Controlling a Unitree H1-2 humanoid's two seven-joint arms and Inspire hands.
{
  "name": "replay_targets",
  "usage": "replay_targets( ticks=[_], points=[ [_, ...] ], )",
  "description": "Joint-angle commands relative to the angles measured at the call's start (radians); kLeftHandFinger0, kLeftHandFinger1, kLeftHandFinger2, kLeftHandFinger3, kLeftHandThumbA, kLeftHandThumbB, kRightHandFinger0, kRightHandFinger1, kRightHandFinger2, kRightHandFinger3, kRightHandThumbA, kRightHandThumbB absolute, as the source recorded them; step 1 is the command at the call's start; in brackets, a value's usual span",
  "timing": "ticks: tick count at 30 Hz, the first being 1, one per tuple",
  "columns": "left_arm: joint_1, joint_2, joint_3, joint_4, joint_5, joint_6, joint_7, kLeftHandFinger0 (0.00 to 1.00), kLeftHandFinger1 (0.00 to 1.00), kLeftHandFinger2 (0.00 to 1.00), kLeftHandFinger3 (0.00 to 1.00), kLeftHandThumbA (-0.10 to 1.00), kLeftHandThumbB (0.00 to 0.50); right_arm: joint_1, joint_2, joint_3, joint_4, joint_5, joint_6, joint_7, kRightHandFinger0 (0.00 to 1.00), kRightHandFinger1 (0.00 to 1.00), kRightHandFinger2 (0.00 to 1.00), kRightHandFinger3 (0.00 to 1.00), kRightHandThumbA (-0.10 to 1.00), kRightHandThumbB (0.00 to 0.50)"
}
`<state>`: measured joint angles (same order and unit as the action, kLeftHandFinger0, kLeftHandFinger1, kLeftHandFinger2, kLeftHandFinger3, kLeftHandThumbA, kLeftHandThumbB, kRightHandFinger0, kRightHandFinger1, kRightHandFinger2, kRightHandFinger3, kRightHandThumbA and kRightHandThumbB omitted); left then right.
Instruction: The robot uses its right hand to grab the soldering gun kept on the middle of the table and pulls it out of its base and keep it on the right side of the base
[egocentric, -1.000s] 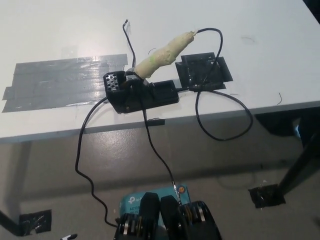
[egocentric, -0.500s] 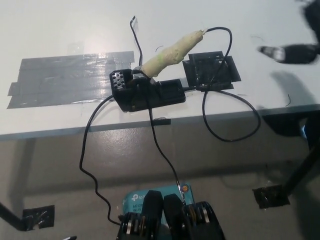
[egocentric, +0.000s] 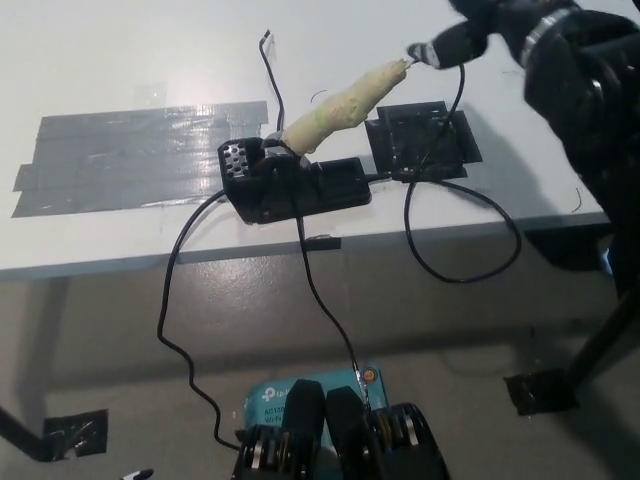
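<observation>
A white counter (egocentric: 120, 60) fills the upper part of the head view, seen from steeply above. The robot's black right hand (egocentric: 480, 30) reaches in from the upper right corner, its arm a large blurred dark shape along the right edge. One pale-tipped fingertip (egocentric: 420, 52) sits right at the far end of the soldering gun (egocentric: 340, 105), touching or almost touching it; the blur makes it impossible to tell whether the hand is spread or curled, and it does not wrap around the gun. The soldering gun, its handle wrapped in a yellowish cream covering, lies below and to the left of the hand. Its long axis runs diagonally: the lower end is seated in the black base (egocentric: 290, 185), and the upper end points up toward the hand. A thin black cable (egocentric: 460, 250) leaves that upper end, drops past a square patch of black tape (egocentric: 425, 140) just below the hand, and loops over the counter's front edge. Far to the left of the hand, strips of grey tape (egocentric: 130, 155) lie flat on the counter. The white left hand is out of view.
</observation>
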<state>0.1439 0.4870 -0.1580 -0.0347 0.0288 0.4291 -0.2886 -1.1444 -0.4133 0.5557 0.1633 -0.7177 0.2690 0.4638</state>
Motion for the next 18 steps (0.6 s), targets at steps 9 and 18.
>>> replay_targets(
  ticks=[9,18],
  points=[
    [-0.001,0.013,-0.022,-0.048,0.016,0.023,-0.032,0.64,0.74,0.93,1.0,0.36,0.315,-0.033,0.026,0.13,0.068,-0.085,-0.129,0.101,1.0,1.0,1.0,1.0,0.77,0.375],
    [-0.026,0.005,-0.038,-0.035,0.016,0.041,-0.045,0.7,0.78,0.97,1.0,0.32,0.328,-0.058,0.025,0.152,0.153,-0.1,-0.101,0.221,1.0,1.0,1.0,1.0,0.73,0.41]
  ],
)
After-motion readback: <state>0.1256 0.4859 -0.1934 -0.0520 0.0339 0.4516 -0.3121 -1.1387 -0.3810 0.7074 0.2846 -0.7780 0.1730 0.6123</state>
